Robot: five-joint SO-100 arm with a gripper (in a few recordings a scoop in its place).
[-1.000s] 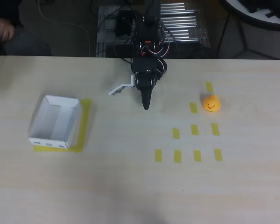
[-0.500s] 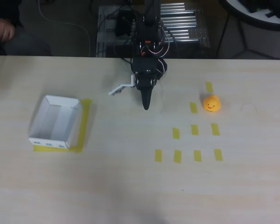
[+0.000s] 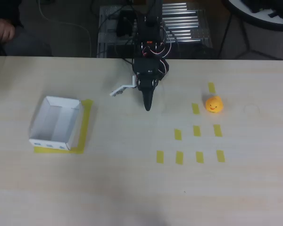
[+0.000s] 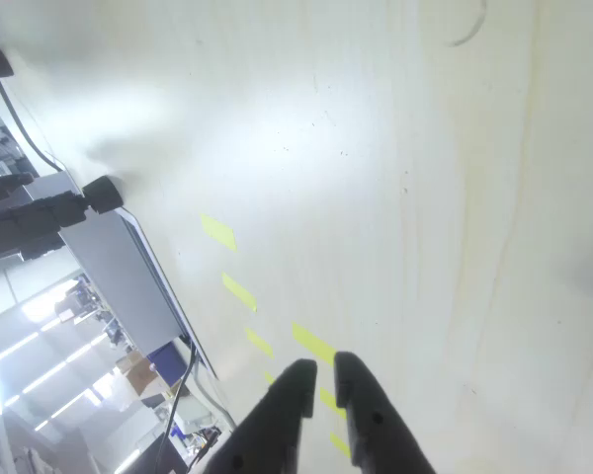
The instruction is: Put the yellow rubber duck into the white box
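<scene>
The yellow rubber duck (image 3: 214, 104) sits on the table at the right, among yellow tape strips. At the left, the white box (image 3: 37, 122) rests on a yellow tape patch, and nothing lies in it. My black gripper (image 3: 147, 107) hangs over the table's middle back, pointing toward the near edge, well left of the duck and right of the box. In the wrist view the gripper (image 4: 321, 373) has its two dark fingers (image 4: 295, 387) almost together with nothing between them, above bare table and a few tape strips.
Several yellow tape strips (image 3: 196, 131) mark a grid near the duck. A white bracket (image 3: 119, 90) sticks out left of the arm. A person's hand (image 3: 2, 30) rests beyond the table's far left corner. Metal racks and cables stand behind the arm.
</scene>
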